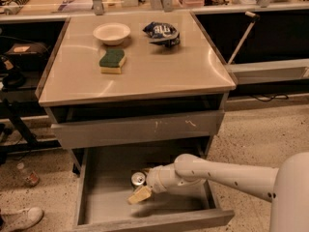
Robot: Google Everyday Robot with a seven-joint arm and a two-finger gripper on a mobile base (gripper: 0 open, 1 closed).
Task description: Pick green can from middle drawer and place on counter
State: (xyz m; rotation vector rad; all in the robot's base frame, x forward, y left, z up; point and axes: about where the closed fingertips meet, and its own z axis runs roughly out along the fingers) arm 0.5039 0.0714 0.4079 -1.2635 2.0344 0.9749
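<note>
Green can (138,179) is down in the middle drawer (104,199), and you can see its shiny silver top showing. It stands on the flat grey floor of the drawer, about halfway between the left and right walls and toward the far part. The drawer is pulled out toward you. Your gripper (139,195) is inside the drawer too, just on the near side of the can, very close to it. The gripper is apart, but you cannot tell if it touches the can. The white arm (217,174) comes in from the right and reaches across the right side of the drawer. Above the open drawer you see a grey drawer front (140,128) with white scratch marks. On top is the counter (164,74). A white bowl (111,33) sits at the far left of it, and a green and yellow sponge (112,61) lies just in front of the bowl. A dark blue snack bag (162,33) lies to the right of the bowl.
</note>
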